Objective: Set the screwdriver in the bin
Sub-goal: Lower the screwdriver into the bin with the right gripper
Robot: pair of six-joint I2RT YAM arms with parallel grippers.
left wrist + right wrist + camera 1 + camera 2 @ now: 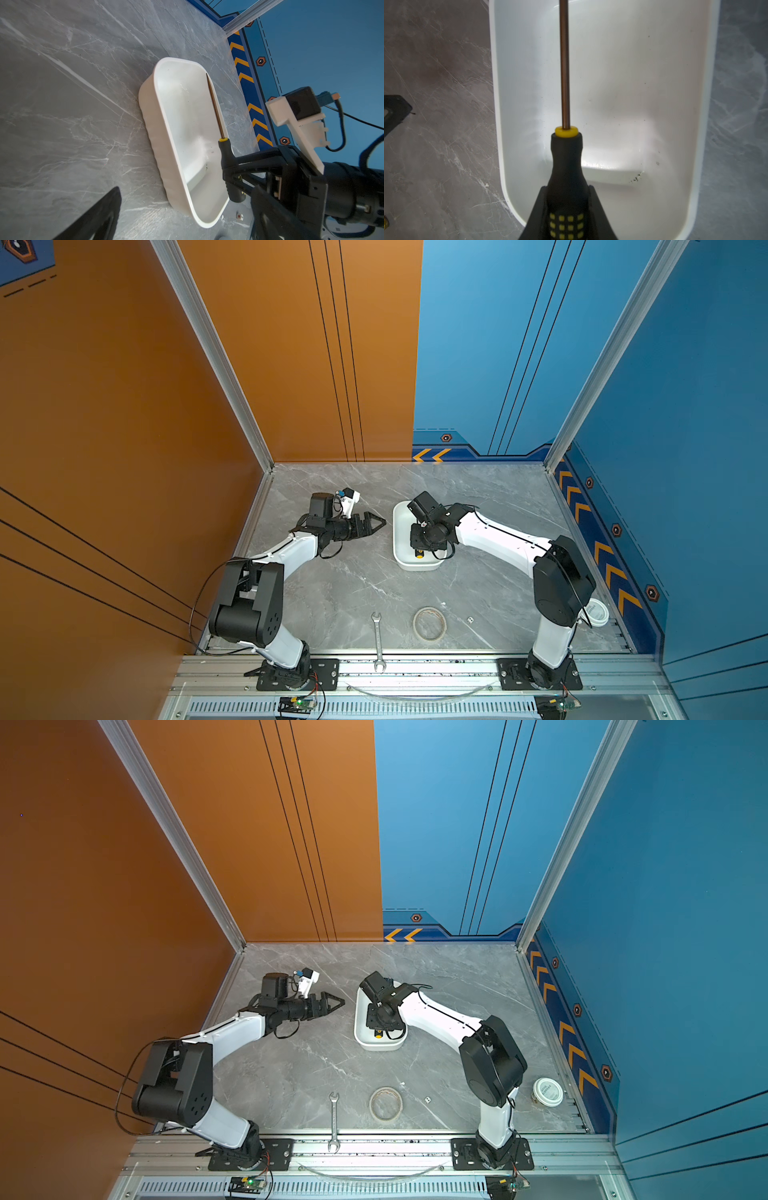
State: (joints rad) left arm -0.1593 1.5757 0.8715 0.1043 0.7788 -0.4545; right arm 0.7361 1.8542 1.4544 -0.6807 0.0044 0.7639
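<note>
Screwdriver [565, 166] is held over the white bin [495, 83], handle clenched in the right claw [566, 188]. The bin sits on the grey marble desk [353, 585], between an orange wall [124, 406] and a blue wall [685, 406]. The left claw [376, 524], tips apart and empty, points at the bin from nearby.

Grey marbled tabletop [332, 585] with five loose things on it.
Toward the back, right of centre, we see a white bin [415, 565] standing flat on the slab. Near the front edge a silver wrench [377, 641] lies lengthwise, its near end out over the metal rail [436, 668]. Just right of it lies a roll of tape [416, 624], then a tiny white die [470, 619]. A round white container [597, 612] sits at the far right edge.
</note>
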